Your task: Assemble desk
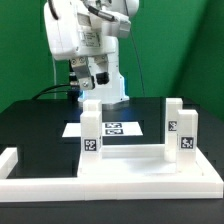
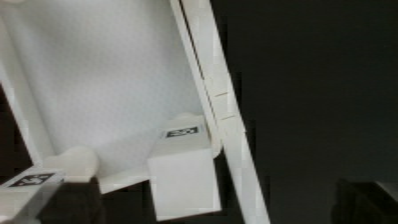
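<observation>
Exterior view: the desk point(image 1: 135, 150) lies upside down on the black surface point(image 1: 40, 125), legs up, against the white border bar point(image 1: 100, 185); the marker board point(image 1: 110, 127) lies behind. The pincer point(image 1: 97, 88) hovers above the left leg point(image 1: 91, 128), its opening hard to tell. Descending straight and centred would serve best.

Wrist view: the panel and several legs show; the fingers are cut off.

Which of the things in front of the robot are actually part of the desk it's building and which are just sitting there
Part of the job:
- desk top panel, lying flat at the front
- legs standing on it, toward the exterior view's left and toward its right
- gripper, above the legs at the left

Just there:
- marker board on the black table
- white border bar
</observation>
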`<state>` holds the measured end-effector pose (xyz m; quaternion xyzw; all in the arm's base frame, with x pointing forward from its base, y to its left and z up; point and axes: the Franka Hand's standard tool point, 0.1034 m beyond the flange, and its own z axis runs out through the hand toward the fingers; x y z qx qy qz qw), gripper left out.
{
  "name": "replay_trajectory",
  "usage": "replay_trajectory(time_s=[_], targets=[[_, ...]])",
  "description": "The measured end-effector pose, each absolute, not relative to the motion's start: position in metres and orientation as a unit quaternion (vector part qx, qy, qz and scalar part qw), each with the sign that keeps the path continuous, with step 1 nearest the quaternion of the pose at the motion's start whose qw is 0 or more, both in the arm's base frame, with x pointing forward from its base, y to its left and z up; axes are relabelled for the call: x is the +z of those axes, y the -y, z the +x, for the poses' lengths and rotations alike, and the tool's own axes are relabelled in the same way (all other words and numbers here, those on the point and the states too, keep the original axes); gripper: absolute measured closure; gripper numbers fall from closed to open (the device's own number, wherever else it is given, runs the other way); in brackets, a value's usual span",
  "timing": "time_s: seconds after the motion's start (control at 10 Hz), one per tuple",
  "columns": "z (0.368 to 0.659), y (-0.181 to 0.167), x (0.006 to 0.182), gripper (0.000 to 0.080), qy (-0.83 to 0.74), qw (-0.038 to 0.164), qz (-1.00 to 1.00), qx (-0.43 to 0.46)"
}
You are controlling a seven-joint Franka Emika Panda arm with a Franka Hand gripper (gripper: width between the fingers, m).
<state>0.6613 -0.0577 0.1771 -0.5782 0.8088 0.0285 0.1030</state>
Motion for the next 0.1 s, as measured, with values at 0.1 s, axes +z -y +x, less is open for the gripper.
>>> replay_trajectory(time_s=[0.1], targets=[[0.6612,0.0575,0.1766,0.0150,-0.809,0.103,-0.578,0.029]])
